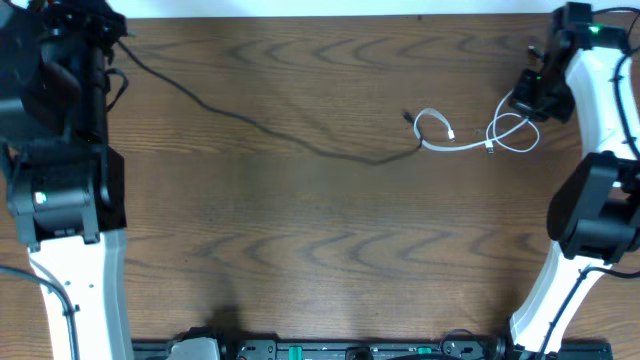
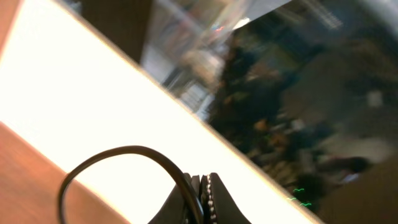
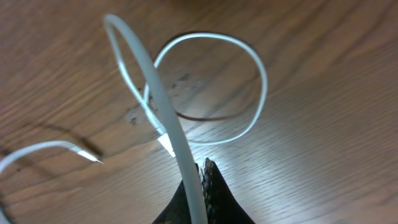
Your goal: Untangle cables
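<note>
White cord (image 1: 465,145) and black cord (image 1: 260,125) meeting at the small white loop on the table (image 1: 300,250), right of centre; from overhead, unclear whether crossed or merely touching. Risk there: if threaded, opposite pulls likely to cinch the loop into a knot rather than free it; thin cord also liable to slip from a fingertip pinch. White cord rising between the fingers of the right gripper (image 3: 202,169), clenched on it, loops on the wood just beyond. Black cord stretched diagonally to the far-left corner, into the left gripper (image 2: 204,183), likewise clamped on it.

Smooth white cable (image 3: 163,106), matt wood-grain table (image 1: 300,250)
</note>
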`<state>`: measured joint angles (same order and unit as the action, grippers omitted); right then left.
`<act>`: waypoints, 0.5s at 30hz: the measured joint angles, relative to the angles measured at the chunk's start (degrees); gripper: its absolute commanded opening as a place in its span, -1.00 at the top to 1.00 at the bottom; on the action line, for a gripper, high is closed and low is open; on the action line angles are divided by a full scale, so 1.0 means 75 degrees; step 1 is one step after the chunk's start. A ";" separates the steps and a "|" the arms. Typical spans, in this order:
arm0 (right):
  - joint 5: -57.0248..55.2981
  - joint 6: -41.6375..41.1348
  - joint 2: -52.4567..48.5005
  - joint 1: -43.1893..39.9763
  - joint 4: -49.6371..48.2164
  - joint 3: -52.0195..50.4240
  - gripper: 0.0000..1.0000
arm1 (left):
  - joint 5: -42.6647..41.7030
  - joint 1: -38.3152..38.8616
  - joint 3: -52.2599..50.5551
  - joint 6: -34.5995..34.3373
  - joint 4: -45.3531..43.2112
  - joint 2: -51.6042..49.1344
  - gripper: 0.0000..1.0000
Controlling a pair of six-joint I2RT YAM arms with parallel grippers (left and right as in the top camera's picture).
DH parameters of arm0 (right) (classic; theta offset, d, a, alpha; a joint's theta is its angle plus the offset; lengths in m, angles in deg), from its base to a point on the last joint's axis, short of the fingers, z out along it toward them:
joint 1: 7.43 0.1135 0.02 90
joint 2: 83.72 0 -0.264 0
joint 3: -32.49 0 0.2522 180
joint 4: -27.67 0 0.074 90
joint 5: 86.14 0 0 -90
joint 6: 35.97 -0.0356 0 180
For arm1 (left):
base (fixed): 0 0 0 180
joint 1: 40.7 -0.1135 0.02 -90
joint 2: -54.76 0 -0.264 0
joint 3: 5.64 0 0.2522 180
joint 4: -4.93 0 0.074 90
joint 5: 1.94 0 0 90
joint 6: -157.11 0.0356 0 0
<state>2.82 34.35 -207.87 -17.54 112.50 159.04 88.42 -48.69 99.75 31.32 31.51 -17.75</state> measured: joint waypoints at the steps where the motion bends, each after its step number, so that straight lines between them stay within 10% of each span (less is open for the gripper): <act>1: 0.0038 0.0052 0.0000 -0.0090 0.0006 0.0000 0.98 | 0.0003 -0.0105 0.0000 0.0122 0.0192 -0.0070 0.85; 15: 0.1300 0.1483 0.0000 -0.0662 0.0009 0.0000 0.98 | 0.0577 -0.0367 0.0000 0.1533 0.1110 -0.0475 0.85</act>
<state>12.57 45.47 -207.87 -22.50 112.57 159.04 92.74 -51.45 99.75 42.81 39.84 -21.31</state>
